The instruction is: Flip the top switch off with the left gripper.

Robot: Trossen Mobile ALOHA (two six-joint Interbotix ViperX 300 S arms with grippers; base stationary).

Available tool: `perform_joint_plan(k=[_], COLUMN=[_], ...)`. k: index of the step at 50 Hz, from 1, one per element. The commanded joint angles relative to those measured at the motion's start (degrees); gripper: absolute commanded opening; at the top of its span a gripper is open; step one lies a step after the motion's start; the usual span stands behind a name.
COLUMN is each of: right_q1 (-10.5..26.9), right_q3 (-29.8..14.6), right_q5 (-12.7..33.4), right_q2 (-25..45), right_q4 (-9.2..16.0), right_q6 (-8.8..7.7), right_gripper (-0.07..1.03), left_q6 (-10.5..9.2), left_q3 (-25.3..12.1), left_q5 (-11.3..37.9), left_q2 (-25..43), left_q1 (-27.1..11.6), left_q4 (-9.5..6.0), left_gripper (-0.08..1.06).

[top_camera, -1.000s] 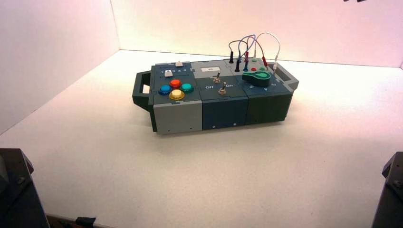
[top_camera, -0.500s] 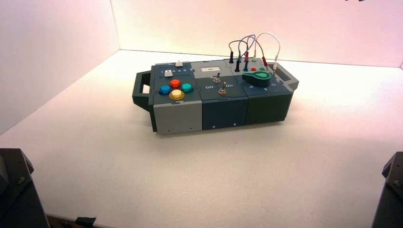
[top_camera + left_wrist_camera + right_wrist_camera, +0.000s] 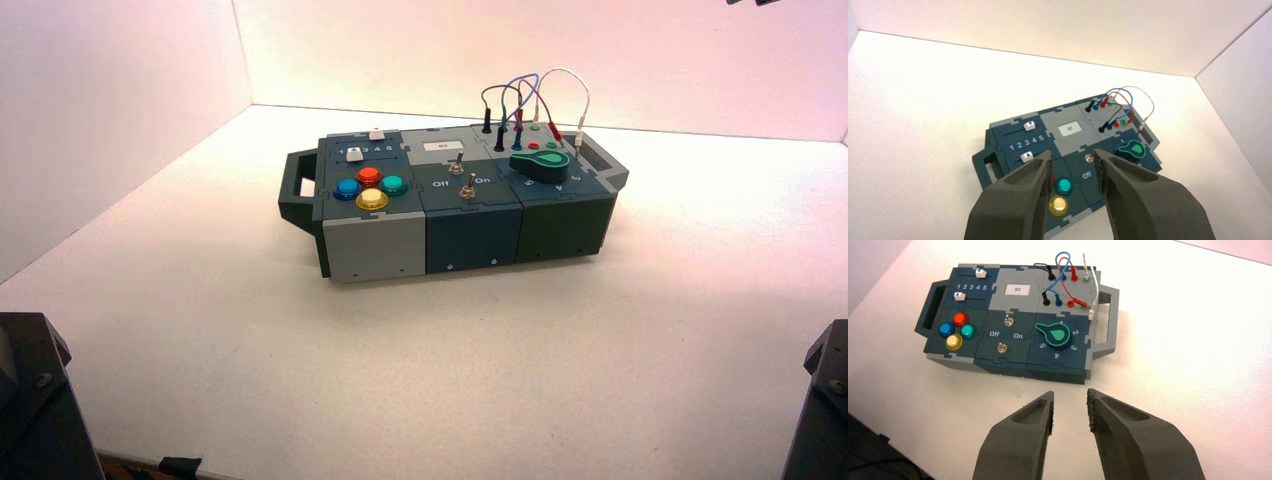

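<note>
The left end effector [image 3: 1075, 172] is hovering well short of the box [image 3: 375, 245], fingers parted, holding nothing. The top switch [image 3: 1008, 320] is standing mid-panel, above the lettering; approach with one fingertip, nudging toward "Off".

Green knob [image 3: 1056, 335] beside plugged wires [image 3: 1063, 270] on box [image 3: 470, 235].

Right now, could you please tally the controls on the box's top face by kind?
Round buttons: 4, red, blue, teal, yellow
Silver toggles: 2, top switch, lower one
White sliders: 2
Green knob: 1
Total: 9
</note>
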Motion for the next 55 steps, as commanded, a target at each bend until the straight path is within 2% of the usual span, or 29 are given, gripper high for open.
perform_joint_plan(k=[1,20,27,36,43,46,55], right_q1=[0.0,-0.2,-1.8,-4.3,-5.4,-5.4,-5.4], right_q3=[-2.4,-3.3,-4.0,-3.8,-4.6,-5.7,-9.0], right_q5=[0.0,-0.5,-1.4,-3.3,-4.1,-4.1,-4.3], right_q2=[0.5,2.5,4.3,6.4,9.1,11.6,19.0], right_q4=[0.4,0.2,0.2,0.1,-1.2,-2.3,-4.1], right_q6=[0.09,1.05,2.46,2.37,2.02,2.11,1.93], right_gripper=[0.38,0.38,0.38,0.39,0.4,0.43,0.43], left_q6=[0.0,-0.09,0.0,-0.09,-0.09,-0.09,-0.09], left_q3=[-0.7,-0.7,-1.2,-2.3,-3.0,-4.3,-7.6], left_q5=[0.3,1.7,1.9,2.0,2.0,2.2,2.2], left_q2=[0.1,-0.4,-0.4,0.4,2.1,4.5,9.8], left_q1=[0.9,1.1,0.4,-2.0,-2.9,-3.5,-3.9], left_q4=[0.18,-0.09,-0.09,-0.18,-0.88,-1.93,-2.99], left_gripper=[0.46,0.46,0.47,0.47,0.47,0.47,0.47])
